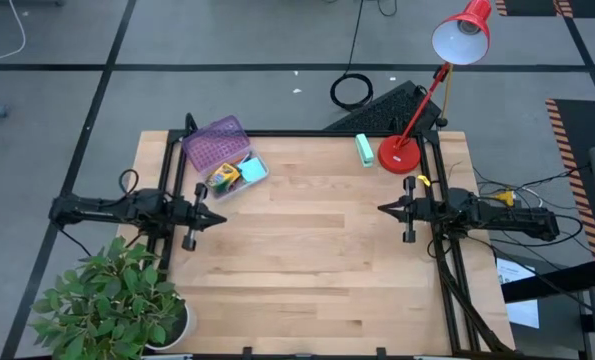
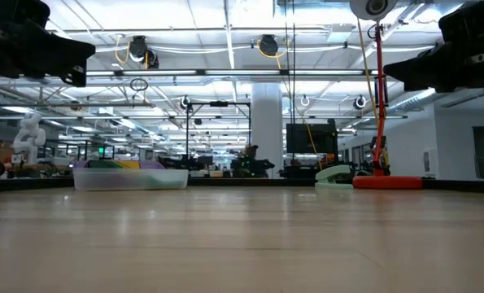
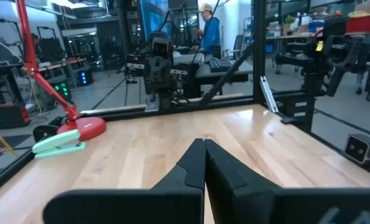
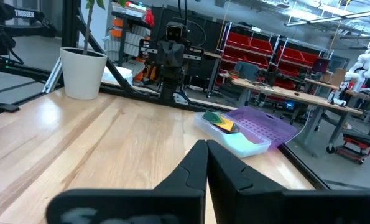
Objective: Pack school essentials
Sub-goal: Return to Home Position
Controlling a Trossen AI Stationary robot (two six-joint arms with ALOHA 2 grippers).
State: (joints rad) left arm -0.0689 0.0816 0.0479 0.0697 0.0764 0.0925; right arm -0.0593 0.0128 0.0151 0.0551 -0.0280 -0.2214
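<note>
- Both arms wait at opposite edges of the wooden surface [image 1: 307,260], holding nothing.
- The left claw [image 1: 220,218] is clenched, its fingers meeting at the tips; the right claw [image 1: 382,208] is clenched too.
- The stationery set [image 1: 235,174] lies in a clear case with a purple lid [image 1: 215,143] open, at the far left corner. The crayon box [image 1: 224,177] and blue pad [image 1: 253,170] sit inside.
- Packing looks largely done; the lid is not yet shut.
- A mint block [image 1: 364,149] and red lamp [image 1: 400,152] stand far right, side by side. A plant [image 1: 112,295] sits near left.
- Nothing blocks the way to the case.

Overhead, table-level and two facing wrist views, all sharing the table [image 1: 307,260].
</note>
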